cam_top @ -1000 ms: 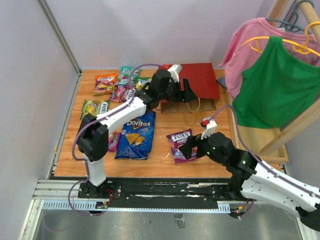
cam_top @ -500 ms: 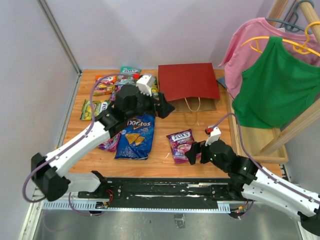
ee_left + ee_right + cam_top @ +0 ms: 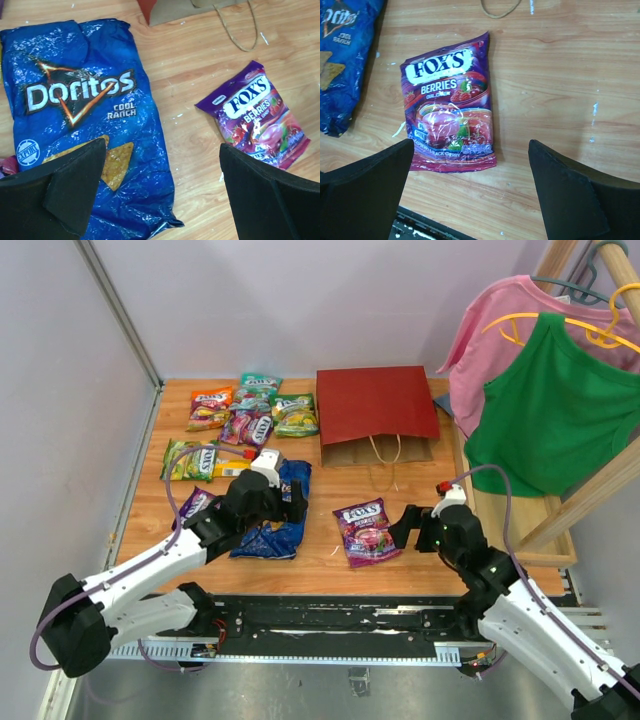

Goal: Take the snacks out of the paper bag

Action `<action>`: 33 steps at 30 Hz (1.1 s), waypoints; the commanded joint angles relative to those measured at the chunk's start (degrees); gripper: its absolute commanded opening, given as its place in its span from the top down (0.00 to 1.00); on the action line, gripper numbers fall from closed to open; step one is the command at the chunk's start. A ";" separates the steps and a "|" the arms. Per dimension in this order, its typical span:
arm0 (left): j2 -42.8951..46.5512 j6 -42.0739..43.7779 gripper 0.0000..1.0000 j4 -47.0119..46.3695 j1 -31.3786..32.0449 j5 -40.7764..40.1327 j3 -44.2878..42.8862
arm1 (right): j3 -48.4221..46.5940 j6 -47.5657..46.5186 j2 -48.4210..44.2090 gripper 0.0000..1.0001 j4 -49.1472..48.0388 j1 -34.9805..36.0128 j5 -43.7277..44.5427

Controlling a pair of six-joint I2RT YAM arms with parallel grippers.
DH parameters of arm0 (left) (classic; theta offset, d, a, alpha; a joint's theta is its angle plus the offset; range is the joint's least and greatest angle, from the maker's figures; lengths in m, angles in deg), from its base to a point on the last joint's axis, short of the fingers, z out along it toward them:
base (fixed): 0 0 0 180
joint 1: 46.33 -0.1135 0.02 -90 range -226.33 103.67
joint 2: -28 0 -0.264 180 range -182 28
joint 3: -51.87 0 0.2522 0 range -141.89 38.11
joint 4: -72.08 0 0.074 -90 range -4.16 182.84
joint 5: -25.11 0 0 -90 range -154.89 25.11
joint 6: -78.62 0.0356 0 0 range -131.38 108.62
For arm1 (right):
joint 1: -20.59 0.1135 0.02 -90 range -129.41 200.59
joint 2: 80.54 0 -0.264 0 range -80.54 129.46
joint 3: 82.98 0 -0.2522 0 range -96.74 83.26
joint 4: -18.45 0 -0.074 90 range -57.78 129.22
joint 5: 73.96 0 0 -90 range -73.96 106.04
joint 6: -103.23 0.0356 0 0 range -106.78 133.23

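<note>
The dark red paper bag [image 3: 377,405] lies flat at the back, its brown mouth and handles [image 3: 385,448] facing me. The blue Doritos bag [image 3: 272,532] lies on the table under my open left gripper [image 3: 287,502]; it also shows in the left wrist view [image 3: 85,115]. My left gripper [image 3: 162,185] is empty above the bag's middle. A purple Fox's packet [image 3: 366,530] lies at front centre, just left of my open, empty right gripper [image 3: 410,530]. In the right wrist view that gripper [image 3: 470,185] hovers near the packet's [image 3: 450,110] lower end.
Several candy packets lie at the back left: orange [image 3: 210,408], teal [image 3: 260,383], green [image 3: 295,415], purple [image 3: 245,427]. Another green one [image 3: 190,458] lies further left. A wooden rack with pink [image 3: 500,320] and green [image 3: 545,400] shirts stands at the right.
My left arm has drawn back from the bag's mouth towards me and now hangs over the Doritos bag. My right gripper has backed off to the right of the purple packet.
</note>
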 commanded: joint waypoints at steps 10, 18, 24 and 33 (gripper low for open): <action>-8.81 10.39 0.00 -28.41 2.10 -9.87 4.91 | 0.86 1.74 -4.15 0.11 1.47 -1.24 -6.00; -21.74 14.86 0.00 -36.43 2.10 -12.50 -0.40 | 0.71 1.64 -5.80 0.25 3.08 -1.22 -6.74; -28.87 18.28 0.05 -39.18 2.09 -11.64 -5.87 | 1.55 1.79 -6.64 0.28 3.25 -1.17 -7.08; -34.30 15.83 0.18 -36.39 2.46 -9.97 -12.19 | 1.43 1.97 -7.96 0.31 2.77 -1.18 -5.87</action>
